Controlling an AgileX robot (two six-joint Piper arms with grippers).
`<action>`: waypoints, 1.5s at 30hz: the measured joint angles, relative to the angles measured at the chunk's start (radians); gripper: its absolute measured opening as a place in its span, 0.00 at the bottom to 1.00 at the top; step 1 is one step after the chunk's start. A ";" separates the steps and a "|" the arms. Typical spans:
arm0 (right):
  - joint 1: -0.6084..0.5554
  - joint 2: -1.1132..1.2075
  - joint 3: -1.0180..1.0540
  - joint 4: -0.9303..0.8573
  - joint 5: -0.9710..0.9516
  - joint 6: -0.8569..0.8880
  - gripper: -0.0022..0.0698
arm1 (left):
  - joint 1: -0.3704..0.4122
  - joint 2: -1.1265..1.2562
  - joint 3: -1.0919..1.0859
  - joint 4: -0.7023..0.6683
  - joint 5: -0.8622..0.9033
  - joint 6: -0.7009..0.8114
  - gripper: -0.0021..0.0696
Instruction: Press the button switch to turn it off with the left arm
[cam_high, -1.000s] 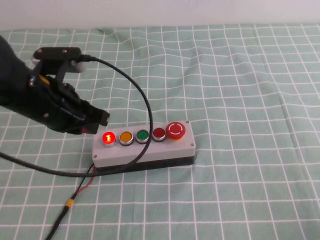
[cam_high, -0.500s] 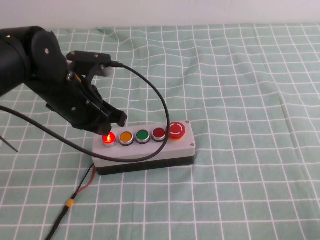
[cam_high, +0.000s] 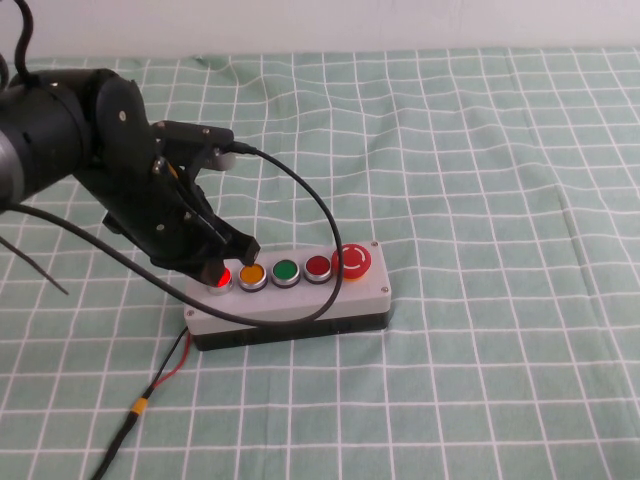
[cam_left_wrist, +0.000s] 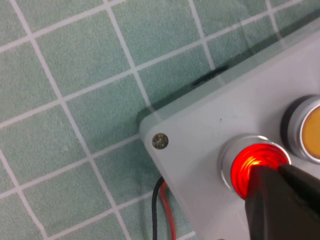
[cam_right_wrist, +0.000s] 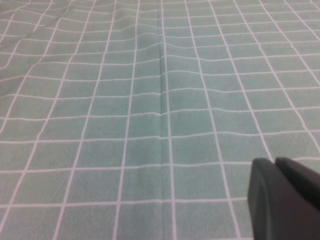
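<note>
The button switch (cam_high: 219, 278) is a small bright-red push button with a silver ring, lit, at the left end of the grey box (cam_high: 290, 300), beside the yellow button (cam_high: 251, 273). My left gripper (cam_high: 226, 260) is shut, its tips resting on the button's top and partly hiding it. In the left wrist view the shut black fingertips (cam_left_wrist: 265, 182) touch the glowing button switch (cam_left_wrist: 247, 162). My right gripper (cam_right_wrist: 275, 167) is shut and empty over bare cloth; it does not show in the high view.
The box's row also holds a green button (cam_high: 285, 270), a darker red button (cam_high: 318, 266) and a large red mushroom button (cam_high: 351, 260). A black-and-red cable (cam_high: 165, 375) runs from the box toward the front. The arm's thick black cable (cam_high: 300, 190) loops over the box. Green checked cloth (cam_high: 480, 180) covers the table.
My left arm has moved right and down from beside the box onto the bright-red button, which still glows. The box has not moved.
</note>
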 joint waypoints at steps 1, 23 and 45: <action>0.000 0.000 0.000 0.000 0.000 0.000 0.01 | 0.000 0.004 -0.001 0.002 0.003 0.000 0.03; 0.000 0.000 0.000 0.000 0.000 0.000 0.01 | 0.000 -0.181 0.004 0.041 -0.003 -0.016 0.03; 0.000 0.000 0.000 0.000 0.000 0.000 0.00 | 0.000 -0.990 0.454 -0.003 -0.118 -0.119 0.03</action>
